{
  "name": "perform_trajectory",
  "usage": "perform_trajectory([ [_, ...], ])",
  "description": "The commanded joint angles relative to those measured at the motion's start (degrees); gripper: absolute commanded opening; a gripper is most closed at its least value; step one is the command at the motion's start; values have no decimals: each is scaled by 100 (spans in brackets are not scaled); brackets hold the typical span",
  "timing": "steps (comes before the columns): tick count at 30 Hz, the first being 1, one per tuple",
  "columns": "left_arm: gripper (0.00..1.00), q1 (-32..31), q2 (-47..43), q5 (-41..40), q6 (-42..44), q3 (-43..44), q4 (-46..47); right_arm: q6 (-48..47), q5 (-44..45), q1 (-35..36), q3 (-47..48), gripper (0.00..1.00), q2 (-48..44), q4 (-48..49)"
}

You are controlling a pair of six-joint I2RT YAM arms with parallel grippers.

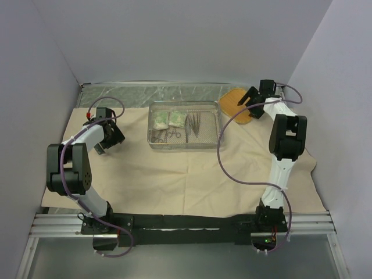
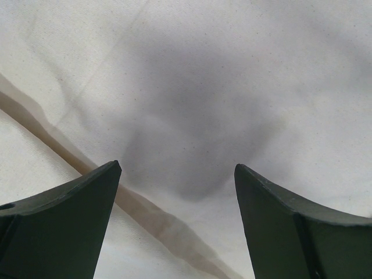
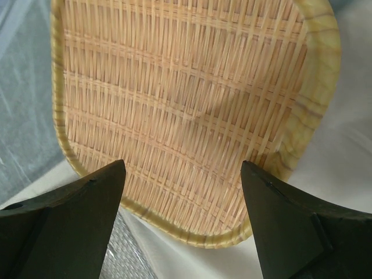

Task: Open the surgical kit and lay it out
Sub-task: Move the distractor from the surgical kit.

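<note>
The beige wrapping cloth [image 1: 174, 174] lies spread flat over the table. On it, at the back middle, stands the steel wire-mesh tray [image 1: 216, 132] holding two green-white packets [image 1: 167, 120], thin tweezers [image 1: 194, 123] and ring-handled forceps [image 1: 172, 134]. My left gripper [image 1: 110, 141] hovers open over bare cloth [image 2: 192, 87] left of the tray, near a crease [image 2: 151, 218]. My right gripper [image 1: 249, 100] hangs open just above the orange woven pad [image 3: 186, 99] at the back right, holding nothing.
The orange woven pad [image 1: 237, 102] lies half on the cloth's back right corner, beside a strip of bare grey-green table top along the back wall. Grey walls close in on the left, back and right.
</note>
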Motion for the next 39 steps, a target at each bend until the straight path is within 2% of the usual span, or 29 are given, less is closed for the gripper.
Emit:
perform_trajectory([
  [1,87,-29,25,77,94,10,127,19,642,-440,-827,89,-693,-905],
  [11,87,-29,42,121,156,98,144,-174,1196,-934,-1892,90,-1696,-950],
  [17,87,-29,-2,121,156,107,153,-420,626,-486,-1796,90,-2057,-300],
  [25,87,-38,-81,103,156,98,153,-333,-33,-107,-1628,90,-1513,-186],
  [31,87,-29,-81,95,147,107,144,-183,71,-178,-2173,90,-1556,-396],
  [39,87,-29,-19,86,139,186,83,-95,458,-300,-3412,90,-2364,-765],
])
